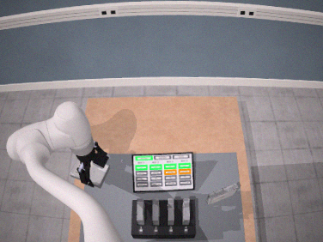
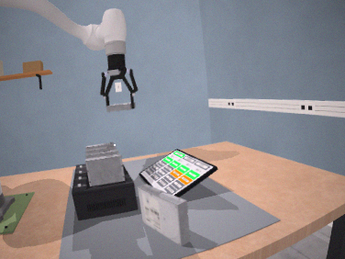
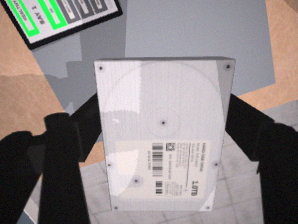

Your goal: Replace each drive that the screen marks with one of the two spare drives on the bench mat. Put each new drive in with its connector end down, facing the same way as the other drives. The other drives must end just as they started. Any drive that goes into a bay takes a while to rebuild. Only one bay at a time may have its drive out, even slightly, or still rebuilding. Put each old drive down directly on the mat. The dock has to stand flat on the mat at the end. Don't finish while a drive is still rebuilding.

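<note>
drive [image 1: 100, 173] [image 2: 120, 107] [image 3: 162, 110] sits between the gripper's [image 1: 92, 166] [image 2: 120, 102] [image 3: 164, 127] fingertips. the gripper is grasping it by opposite edges.

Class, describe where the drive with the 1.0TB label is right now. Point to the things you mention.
The 1.0TB drive [image 1: 101, 173] [image 2: 120, 107] [image 3: 162, 110] is held between the gripper's fingers, raised above the bench, left of the screen [image 1: 163, 172] [image 2: 179, 172] [image 3: 55, 20] in the top view.
</note>
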Robot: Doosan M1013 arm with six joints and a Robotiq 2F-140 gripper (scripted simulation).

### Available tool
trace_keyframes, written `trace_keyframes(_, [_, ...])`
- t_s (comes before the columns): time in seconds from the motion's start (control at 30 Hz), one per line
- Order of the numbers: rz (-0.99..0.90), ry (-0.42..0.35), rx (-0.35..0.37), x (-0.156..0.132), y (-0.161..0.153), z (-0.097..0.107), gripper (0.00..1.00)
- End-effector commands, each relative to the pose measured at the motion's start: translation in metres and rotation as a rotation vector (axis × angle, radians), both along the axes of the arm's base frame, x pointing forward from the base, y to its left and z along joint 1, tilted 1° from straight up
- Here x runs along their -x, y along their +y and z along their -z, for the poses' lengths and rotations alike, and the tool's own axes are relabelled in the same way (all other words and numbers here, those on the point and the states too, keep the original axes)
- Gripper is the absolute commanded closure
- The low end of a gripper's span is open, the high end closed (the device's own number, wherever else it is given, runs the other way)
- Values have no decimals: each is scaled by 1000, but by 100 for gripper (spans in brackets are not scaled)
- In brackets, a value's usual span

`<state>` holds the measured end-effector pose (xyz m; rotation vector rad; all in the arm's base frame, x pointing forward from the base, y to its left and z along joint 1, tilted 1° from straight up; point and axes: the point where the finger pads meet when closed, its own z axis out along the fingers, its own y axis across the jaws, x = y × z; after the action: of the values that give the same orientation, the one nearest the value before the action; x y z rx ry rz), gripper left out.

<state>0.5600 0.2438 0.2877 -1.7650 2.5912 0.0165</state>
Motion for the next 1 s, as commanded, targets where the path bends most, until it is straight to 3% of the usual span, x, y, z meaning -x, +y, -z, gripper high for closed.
trace_keyframes(0.0, [0,-1,-1,0,0,-1,90])
trace_keyframes(0.33, [-49,-2,-1,0,0,-1,90])
trace_keyframes(0.97, [-415,-6,-1,0,0,-1,90])
